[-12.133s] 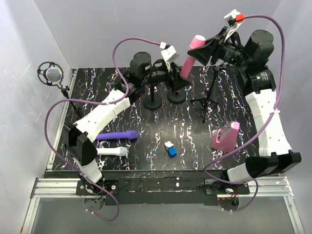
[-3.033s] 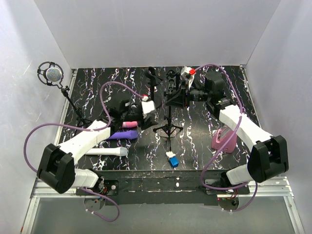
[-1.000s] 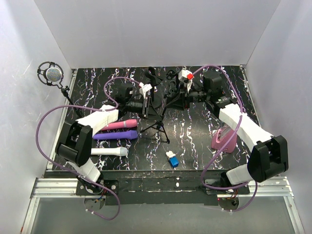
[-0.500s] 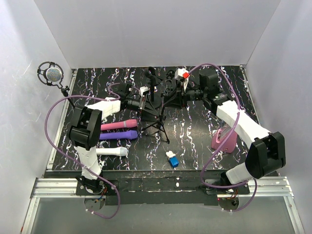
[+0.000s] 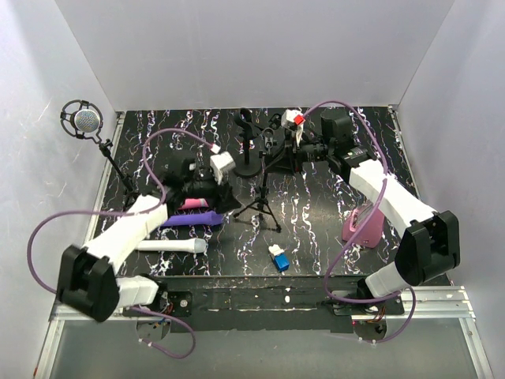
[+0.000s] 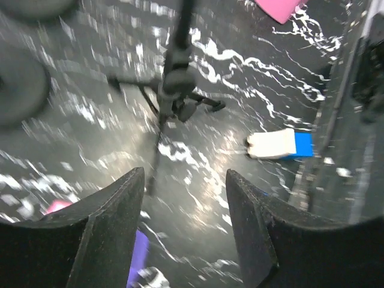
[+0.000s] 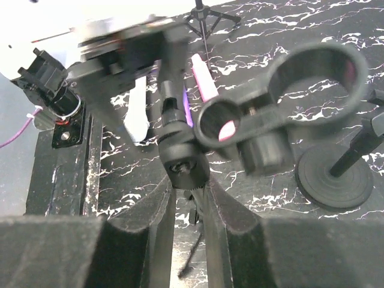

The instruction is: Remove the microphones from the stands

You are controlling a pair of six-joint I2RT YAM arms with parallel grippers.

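Note:
The pink microphone (image 5: 188, 205) lies on the table, out of the stand, next to a purple microphone (image 5: 193, 219); it also shows in the right wrist view (image 7: 204, 79). The black tripod stand (image 5: 263, 191) stands mid-table. Its clip ring (image 7: 318, 78) is empty. My right gripper (image 5: 279, 156) is shut on the stand's upper joint (image 7: 183, 165), with the jaws pressed on both sides of it. My left gripper (image 5: 208, 189) hovers over the pink microphone's head end. It is open and empty (image 6: 185, 175).
A white microphone (image 5: 172, 245) lies near the front left. A blue-and-white block (image 5: 278, 257) sits in front of the tripod. A pink case (image 5: 363, 225) stands at the right. Two round-base stands (image 5: 248, 164) are behind. A shock-mounted studio microphone (image 5: 83, 120) is at far left.
My left gripper has pulled back from the stand toward the front left, over the microphones on the table. The right gripper has stayed shut on the stand.

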